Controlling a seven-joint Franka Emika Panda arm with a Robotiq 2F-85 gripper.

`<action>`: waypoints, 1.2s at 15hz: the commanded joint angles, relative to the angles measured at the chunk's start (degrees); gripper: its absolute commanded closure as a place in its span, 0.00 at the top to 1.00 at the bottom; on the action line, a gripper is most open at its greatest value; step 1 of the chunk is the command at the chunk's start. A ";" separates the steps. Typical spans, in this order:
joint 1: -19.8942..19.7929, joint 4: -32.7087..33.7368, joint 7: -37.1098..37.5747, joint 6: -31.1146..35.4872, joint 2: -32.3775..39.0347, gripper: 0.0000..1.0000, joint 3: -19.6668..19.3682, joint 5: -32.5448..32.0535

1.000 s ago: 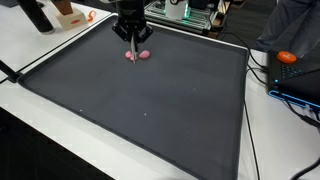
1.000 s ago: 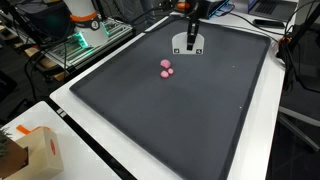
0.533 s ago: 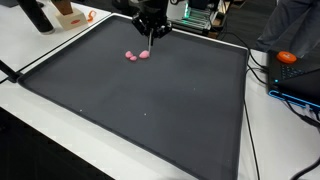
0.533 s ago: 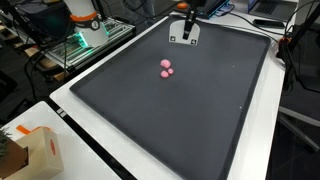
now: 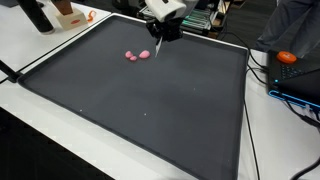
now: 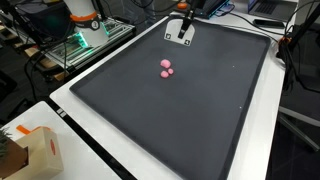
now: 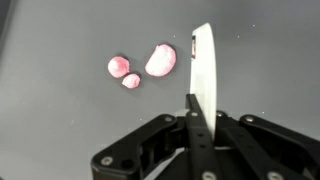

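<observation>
**A:** What is the gripper (image 7: pixel 192 112) doing?

**B:** Its jaws are pinched on a broad white blade (image 7: pixel 202 62). In the wrist view the blade sticks out straight ahead.

**A:** Where is the blade?

**B:** It is above a dark mat (image 5: pixel 150 110), near one edge in both exterior views. Three pink lumps (image 7: pixel 160 60) lie on the mat. In the wrist view the largest shows just beside the blade's tip, with a gap between them.

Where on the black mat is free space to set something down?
Free: all the mat between the pink pieces and the edge away from the gripper. Crowded: near the pieces, where the jaws hold a white blade.
</observation>
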 commanded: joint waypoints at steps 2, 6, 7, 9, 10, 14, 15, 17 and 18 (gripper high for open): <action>2.43 4.26 2.54 -3.92 5.81 0.01 -0.03 -4.45; 4.21 6.79 2.96 -5.13 9.66 0.01 -0.50 -7.69; 4.59 7.42 2.81 -5.33 10.48 0.01 -0.61 -8.63; 5.18 8.89 2.82 -5.91 12.05 0.01 -0.86 -9.91; 5.39 9.55 2.70 -6.18 12.64 0.01 -0.95 -10.37; 5.54 12.43 2.25 -7.19 14.54 0.01 -1.13 -10.84; 5.47 13.14 2.09 -7.58 14.88 0.01 -1.16 -10.60; 5.18 14.61 1.78 -8.13 15.44 0.01 -1.17 -9.93; 4.97 15.45 1.74 -8.28 15.70 0.01 -1.24 -9.57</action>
